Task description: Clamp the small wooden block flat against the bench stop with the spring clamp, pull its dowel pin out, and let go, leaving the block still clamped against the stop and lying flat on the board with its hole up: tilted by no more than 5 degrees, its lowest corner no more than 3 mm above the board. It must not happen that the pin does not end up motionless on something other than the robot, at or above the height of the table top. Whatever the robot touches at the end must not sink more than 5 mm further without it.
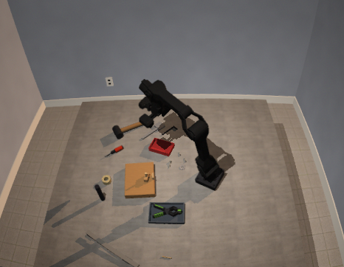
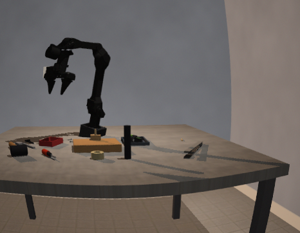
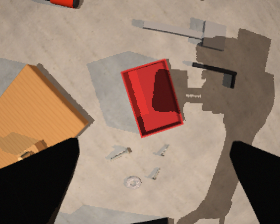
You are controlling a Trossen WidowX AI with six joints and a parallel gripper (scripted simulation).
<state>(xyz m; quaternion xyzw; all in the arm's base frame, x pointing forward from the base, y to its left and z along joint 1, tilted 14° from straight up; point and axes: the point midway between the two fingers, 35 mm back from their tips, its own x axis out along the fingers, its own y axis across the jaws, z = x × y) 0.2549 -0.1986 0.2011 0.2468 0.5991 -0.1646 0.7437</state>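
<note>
Our hand (image 2: 58, 86) hangs wide and empty, high above the table, with the spring clamp (image 1: 167, 212) toward six o'clock.

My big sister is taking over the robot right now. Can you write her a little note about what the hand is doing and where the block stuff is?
Hand: open, holding nothing, high above the table near the red tray.
Spring clamp: in its dark tray, untouched.
Wooden block: on the board, dowel pin standing in its hole.
Done: nothing yet.
Left: fetch the clamp, clamp the block flat against the stop, pull the pin out, set it down on the table, let go.
</note>
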